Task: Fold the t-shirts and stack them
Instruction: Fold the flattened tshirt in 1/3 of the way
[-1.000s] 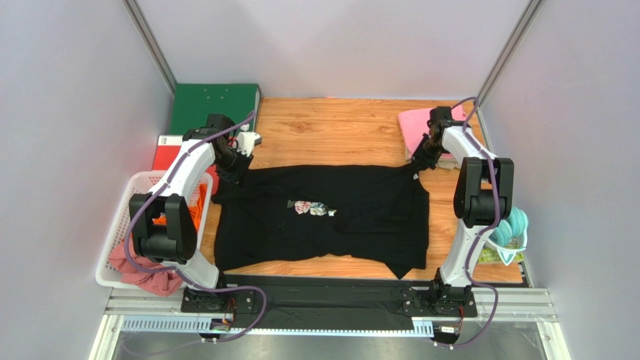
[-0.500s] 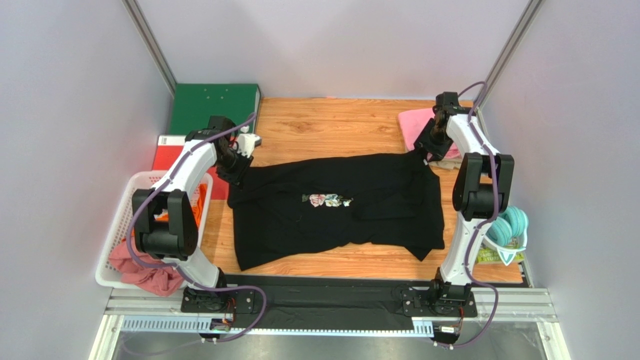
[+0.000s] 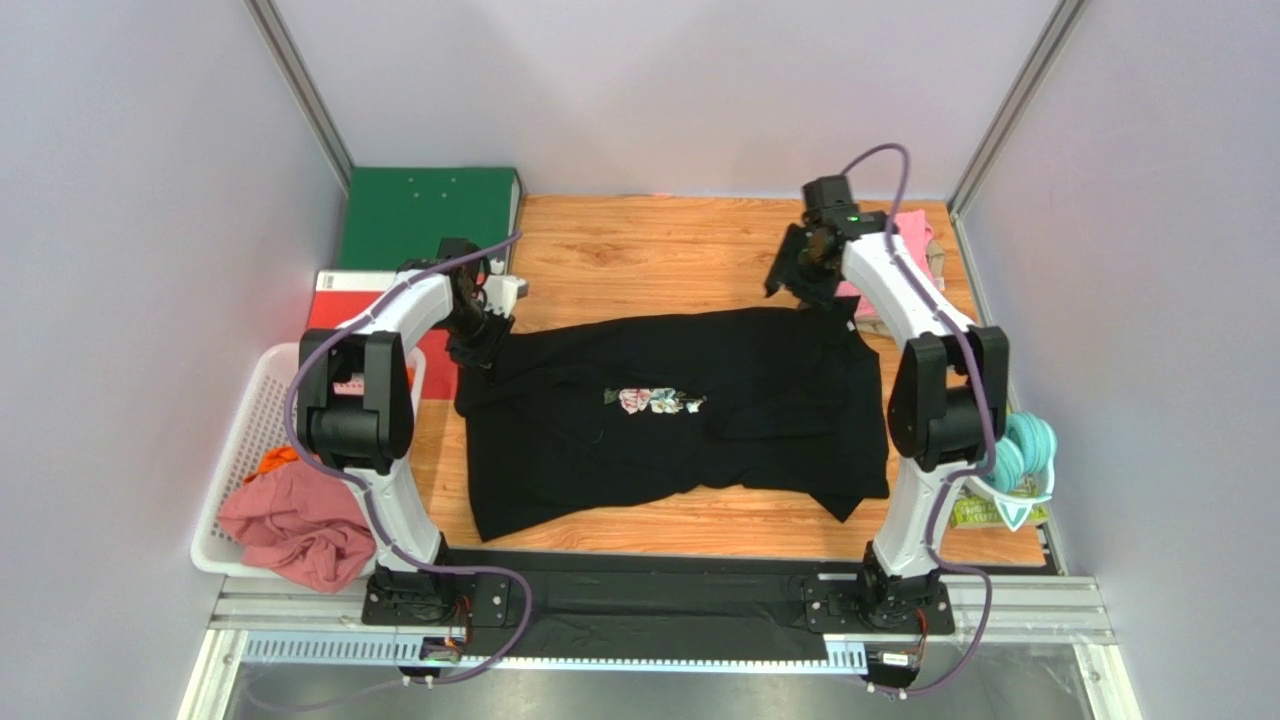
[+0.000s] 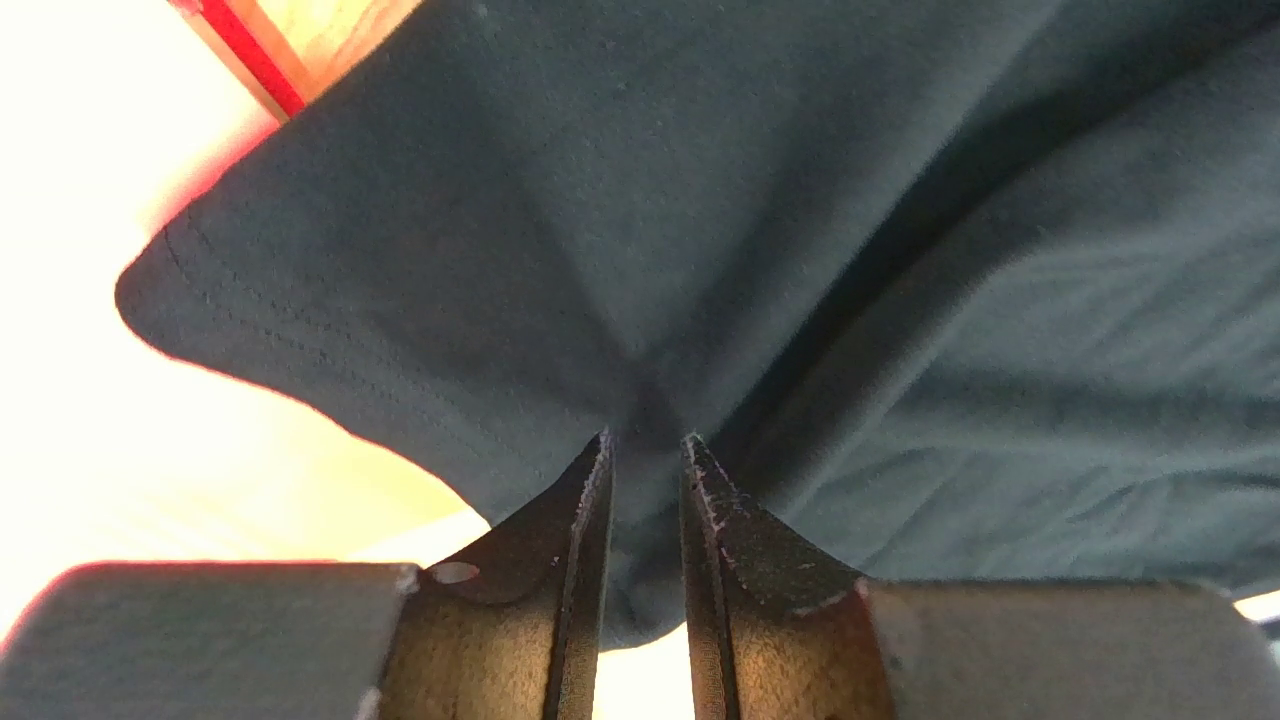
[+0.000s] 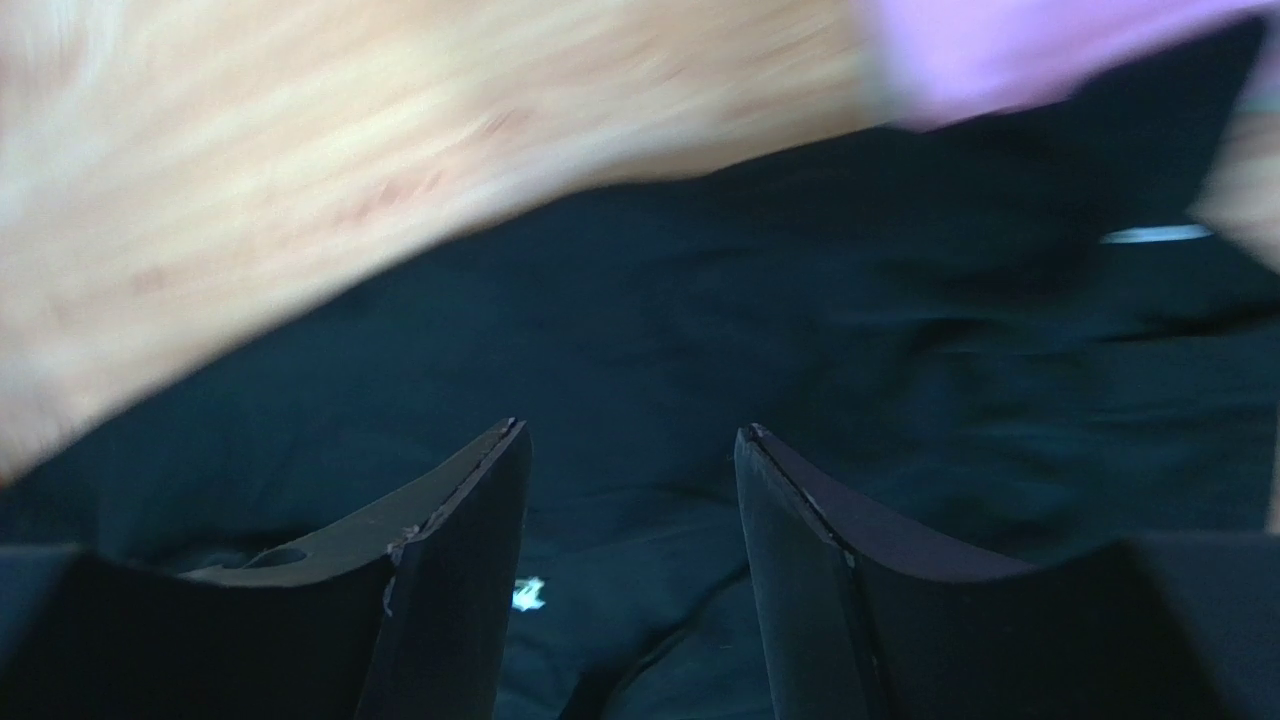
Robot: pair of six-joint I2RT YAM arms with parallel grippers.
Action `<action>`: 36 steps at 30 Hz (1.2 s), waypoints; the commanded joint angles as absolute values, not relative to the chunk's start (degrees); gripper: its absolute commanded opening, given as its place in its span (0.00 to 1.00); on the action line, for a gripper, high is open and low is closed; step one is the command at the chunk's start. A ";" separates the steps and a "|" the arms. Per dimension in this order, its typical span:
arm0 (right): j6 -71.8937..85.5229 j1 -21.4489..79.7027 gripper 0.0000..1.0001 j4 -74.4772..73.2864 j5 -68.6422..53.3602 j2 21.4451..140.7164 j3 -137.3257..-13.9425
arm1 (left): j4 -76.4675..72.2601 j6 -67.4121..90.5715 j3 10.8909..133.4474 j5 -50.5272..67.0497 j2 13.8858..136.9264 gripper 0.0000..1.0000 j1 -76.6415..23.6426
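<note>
1. Pinching a bunched fold of the black t-shirt [image 4: 842, 225], the left gripper [image 4: 646, 443] has its two fingers [image 4: 579, 518] drawn narrow with the cloth wedged between them. It grips at the shirt's far left corner.
2. The right gripper [image 5: 631, 429] has its fingers [image 5: 458, 555] spread well apart with nothing between them. It hangs above the shirt's far edge, towards the right. Its wrist view is blurred, showing dark cloth below and pale wood and a patch of pink cloth beyond.
3. The black t-shirt [image 3: 676, 413] lies spread across the middle of the wooden table [image 3: 661, 240]. A small pink-rose print [image 3: 654, 399] sits near its centre. The cloth is wrinkled, the near hem runs slanted and uneven, and a flap is folded over on the right half. The far left corner is pulled up to a point at the left gripper [image 3: 478, 333].
4. A pink t-shirt [image 3: 911, 233] lies at the far right corner of the table, just beyond the black one. The right arm partly covers it, and the right gripper [image 3: 793, 279] is near its left side.
5. A white basket [image 3: 226, 473] stands at the table's left edge. It holds a crumpled dusty-rose t-shirt [image 3: 293, 533] at its near end and a bit of orange cloth [image 3: 275, 459] beside that.
6. A green binder [image 3: 421, 210] and a red binder [image 3: 338, 308] lie at the far left.
7. A teal coiled bundle [image 3: 1025, 450] sits at the right edge.
</note>
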State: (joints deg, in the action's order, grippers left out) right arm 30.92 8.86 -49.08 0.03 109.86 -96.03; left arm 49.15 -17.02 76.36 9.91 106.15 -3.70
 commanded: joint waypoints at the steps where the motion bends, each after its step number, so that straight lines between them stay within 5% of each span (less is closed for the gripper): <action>1: 32.69 12.21 0.58 -47.46 -5.09 116.09 -96.85 | 46.67 -16.26 76.21 9.14 106.96 0.30 -3.43; 12: 31.47 12.84 0.59 -47.20 -3.44 120.85 -94.22 | 43.68 -23.19 65.13 5.89 103.28 0.29 -0.36; 25: 29.00 8.18 0.59 -48.69 -1.41 125.06 -96.85 | 42.44 -24.35 70.47 2.19 105.47 0.29 3.87; 36: 28.13 7.29 0.60 -51.59 3.95 118.41 -101.16 | 54.22 -20.74 78.57 9.31 92.05 0.34 -7.90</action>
